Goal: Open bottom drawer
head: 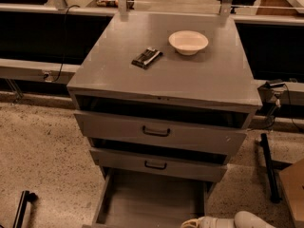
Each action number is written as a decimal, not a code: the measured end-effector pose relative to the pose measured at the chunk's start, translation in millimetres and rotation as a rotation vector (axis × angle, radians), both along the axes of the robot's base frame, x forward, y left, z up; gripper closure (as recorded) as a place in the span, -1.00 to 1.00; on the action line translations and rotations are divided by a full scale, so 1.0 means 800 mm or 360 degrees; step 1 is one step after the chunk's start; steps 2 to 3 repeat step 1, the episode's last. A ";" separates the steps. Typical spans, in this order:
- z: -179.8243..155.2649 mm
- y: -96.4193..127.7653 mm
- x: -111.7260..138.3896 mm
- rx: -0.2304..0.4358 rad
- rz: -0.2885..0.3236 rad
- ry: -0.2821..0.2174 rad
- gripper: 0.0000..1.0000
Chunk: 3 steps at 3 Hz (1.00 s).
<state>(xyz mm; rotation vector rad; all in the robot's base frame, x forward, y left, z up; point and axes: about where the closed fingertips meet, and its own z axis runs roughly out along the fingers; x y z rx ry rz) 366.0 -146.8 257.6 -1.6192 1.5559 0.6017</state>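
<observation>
I'm watching hand (pixel 192 222) hanging low, grip can't tell. Bottom drawer (pixel 152 198) lying open just beyond-left of it. Risk: hand w/o firm hold slipping off, bumping drawer shut.

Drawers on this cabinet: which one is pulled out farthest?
The bottom drawer: its bare tray juts far forward, while the middle drawer and top drawer sit barely ajar. The gripper is by its front edge.

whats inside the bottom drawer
Only bare grey tray floor shows in the pulled-out bottom drawer. Its rear is hidden under the middle drawer, and its front right corner is hidden behind the gripper at the picture's lower edge.
</observation>
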 end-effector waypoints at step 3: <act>0.001 0.002 -0.001 0.0006 -0.0005 0.0002 0.69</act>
